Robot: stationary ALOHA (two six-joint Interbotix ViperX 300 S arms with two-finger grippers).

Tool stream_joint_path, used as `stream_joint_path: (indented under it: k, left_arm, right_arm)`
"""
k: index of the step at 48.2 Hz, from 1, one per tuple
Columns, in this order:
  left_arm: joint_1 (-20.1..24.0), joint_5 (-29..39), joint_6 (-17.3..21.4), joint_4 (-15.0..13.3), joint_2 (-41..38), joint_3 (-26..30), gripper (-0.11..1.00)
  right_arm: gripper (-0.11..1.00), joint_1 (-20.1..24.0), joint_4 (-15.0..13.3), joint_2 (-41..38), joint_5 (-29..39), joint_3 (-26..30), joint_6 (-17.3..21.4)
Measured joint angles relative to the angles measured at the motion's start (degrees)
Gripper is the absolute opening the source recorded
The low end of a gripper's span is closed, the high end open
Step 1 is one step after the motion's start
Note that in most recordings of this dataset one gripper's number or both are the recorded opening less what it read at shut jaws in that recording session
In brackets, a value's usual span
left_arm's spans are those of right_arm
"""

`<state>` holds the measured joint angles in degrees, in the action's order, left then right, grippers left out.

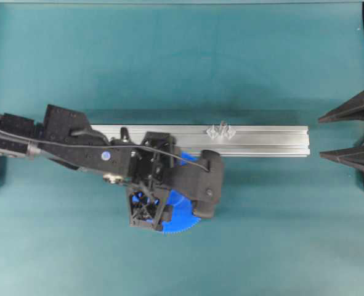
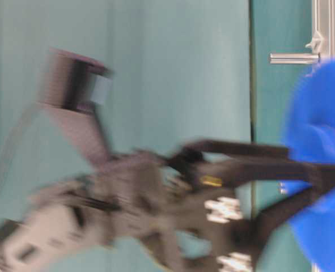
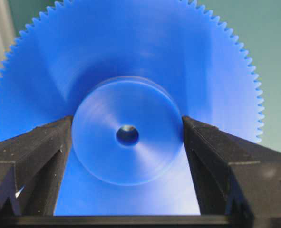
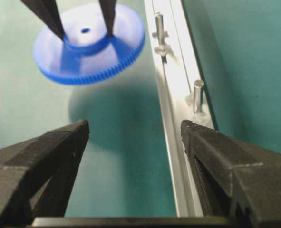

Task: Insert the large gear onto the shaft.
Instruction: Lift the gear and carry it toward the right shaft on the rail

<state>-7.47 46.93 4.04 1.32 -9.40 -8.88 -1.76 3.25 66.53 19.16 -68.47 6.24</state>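
Because the left gripper (image 3: 127,137) pinches the large gear (image 3: 126,85) only by its hub, holding it aloft beside the rail (image 1: 262,140), a tilt could jam its small hole against the shaft (image 4: 198,95). Teal table (image 1: 169,55) lies around; the right gripper (image 4: 134,142) gapes empty.

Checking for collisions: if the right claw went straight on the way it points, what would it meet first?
Probably nothing nearby: the open right claw looks along bare green table beside the metal rail; the blue gear hangs further off, left.
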Motion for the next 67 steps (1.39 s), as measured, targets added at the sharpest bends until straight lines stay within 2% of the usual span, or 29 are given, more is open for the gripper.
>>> stream_joint_path:
  k: [11,20,23,30,45,67]
  left_arm:
    - [4.3,1.5,5.5,0.0,0.1,5.3,0.79]
    - [9.4,0.7,13.0,0.2,0.1,7.3,0.79]
    - [10.2,0.4,15.7,0.3,0.1,8.1,0.78]
    - [11.1,-0.6,19.3,0.2,-0.9,9.9,0.78]
    - [13.4,-3.8,20.3,0.0,-6.9,12.8,0.78]
    - [14.5,-4.0,20.2,0.2,-12.7,17.8,0.78]
  right_arm:
    - [0.85,0.1,0.1,0.4,-0.4,-0.2,0.0]
    - [0.85,0.1,0.0,1.1,-0.5,-0.4,0.0]
    - [0.85,0.1,0.0,1.3,-0.5,-0.6,0.0]
    - [0.85,0.0,0.0,1.8,-0.5,-0.6,0.0]
    - [0.85,0.1,0.0,2.0,-1.2,-0.6,0.0]
    - [0.85,0.1,0.0,1.9,-2.1,-1.4,0.0]
